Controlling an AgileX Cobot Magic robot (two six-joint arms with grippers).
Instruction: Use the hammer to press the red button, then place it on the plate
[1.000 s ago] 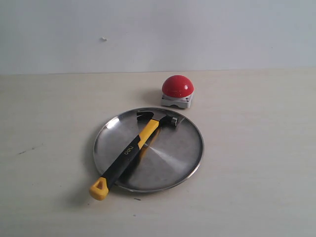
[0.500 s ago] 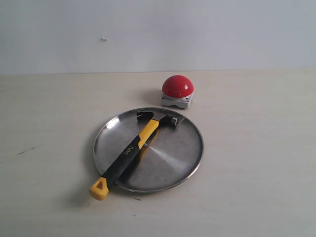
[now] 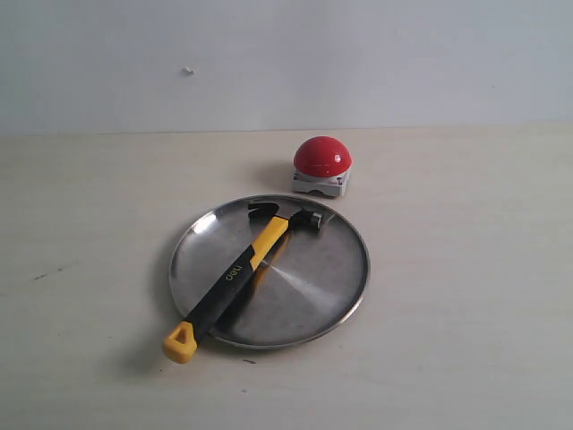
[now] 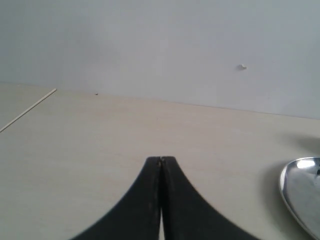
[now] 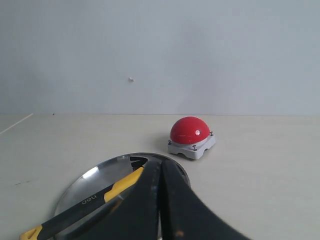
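Probably head-heavy and stiff, best gripped on its rubbery black mid-handle, the dark-headed, yellow-necked claw hammer (image 3: 235, 276) lies diagonally on the large round silver metal plate (image 3: 331, 278), looped end overhanging the rim, unmoved since a second ago, with left claw (image 4: 160, 160) and right claw (image 5: 160, 164) both clenched empty.

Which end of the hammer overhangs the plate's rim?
The yellow looped handle end of the hammer: it juts past the rim of the plate, while the dark head lies inside the plate, nearest the red button.
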